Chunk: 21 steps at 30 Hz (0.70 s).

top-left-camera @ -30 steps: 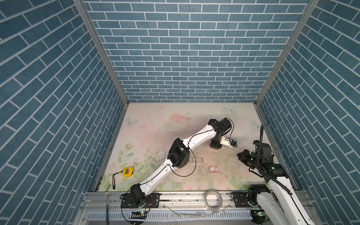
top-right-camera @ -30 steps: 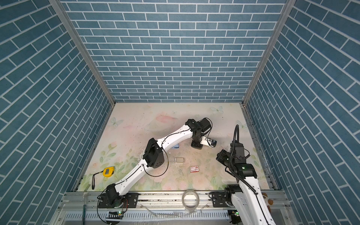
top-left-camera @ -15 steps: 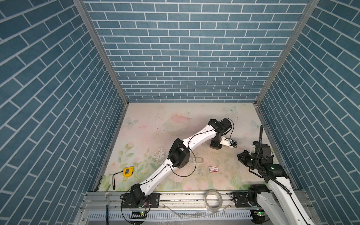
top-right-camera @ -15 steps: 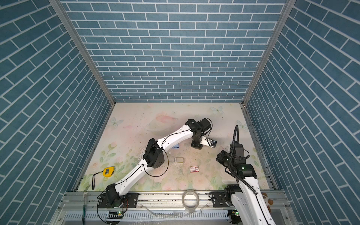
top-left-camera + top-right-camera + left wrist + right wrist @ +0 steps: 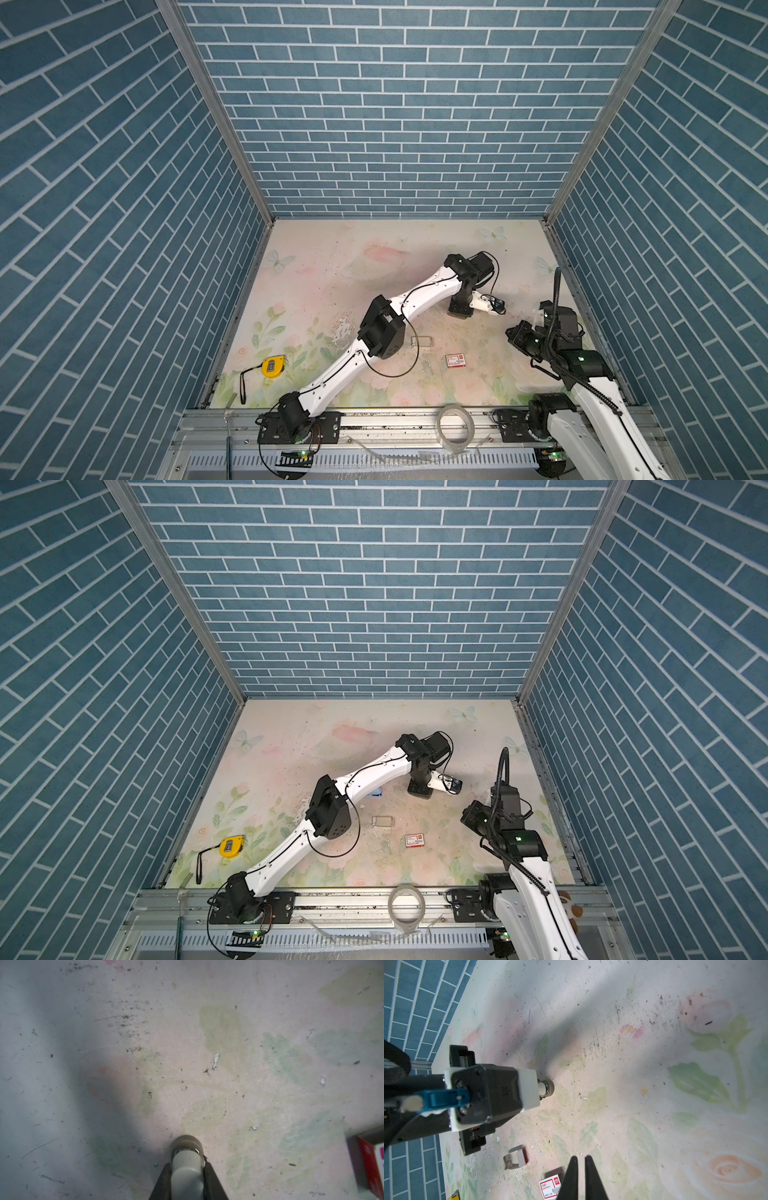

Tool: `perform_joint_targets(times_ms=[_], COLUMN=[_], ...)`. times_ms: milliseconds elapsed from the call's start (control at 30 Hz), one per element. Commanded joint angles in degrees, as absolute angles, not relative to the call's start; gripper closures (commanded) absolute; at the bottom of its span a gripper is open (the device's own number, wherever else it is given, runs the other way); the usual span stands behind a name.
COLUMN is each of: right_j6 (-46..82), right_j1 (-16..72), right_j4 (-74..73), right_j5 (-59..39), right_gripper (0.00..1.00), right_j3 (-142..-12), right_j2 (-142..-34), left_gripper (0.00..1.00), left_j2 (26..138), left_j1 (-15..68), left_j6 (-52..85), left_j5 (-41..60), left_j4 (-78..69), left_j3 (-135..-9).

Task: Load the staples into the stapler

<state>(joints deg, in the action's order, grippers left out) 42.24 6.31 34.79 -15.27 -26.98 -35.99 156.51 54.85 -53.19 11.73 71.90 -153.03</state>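
Note:
My left gripper (image 5: 187, 1164) points straight down at the table, shut on a cream body with a metal edge that I take for the stapler (image 5: 186, 1169). It is seen end-on, its tan end resting on the table. In the right wrist view only that end of the stapler (image 5: 546, 1089) sticks out below the gripper. In both top views the left gripper (image 5: 459, 311) (image 5: 419, 789) hides it. My right gripper (image 5: 580, 1157) hangs shut and empty over the table, near the right wall (image 5: 515, 332). I cannot make out any staples.
A white-and-red cardboard box (image 5: 456, 360) (image 5: 549, 1186) lies on the floral table (image 5: 332, 257), with an open grey sleeve (image 5: 422, 340) (image 5: 515, 1157) beside it. A yellow tape measure (image 5: 272, 367) sits front left. A small blue thing (image 5: 376, 793) peeks from under the left arm.

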Motion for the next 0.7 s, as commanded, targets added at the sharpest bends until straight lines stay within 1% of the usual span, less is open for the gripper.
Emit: perform_joint_targets(times_ms=[0,367,667], right_j6=[44.0,43.9,43.7], right_j1=[6.2,6.2,6.2], right_j4=[35.5,35.6,35.4], right_j5=[-15.3,-14.7,-14.3], right_gripper=[0.89,0.89,0.89], right_j3=[-26.7,-26.9,-27.4], right_j2=[-35.4,-35.5,-36.3], left_gripper=[1.0,1.0,1.0], left_j2=[169.8,160.9,154.3], left_j1=[56.7,56.6,56.3], left_j6=[-52.2,-50.5,-49.5], left_j5=[12.1,15.0,14.1], left_j4=[91.6,87.3,85.3], left_j3=[-144.6,-141.7,-141.7])
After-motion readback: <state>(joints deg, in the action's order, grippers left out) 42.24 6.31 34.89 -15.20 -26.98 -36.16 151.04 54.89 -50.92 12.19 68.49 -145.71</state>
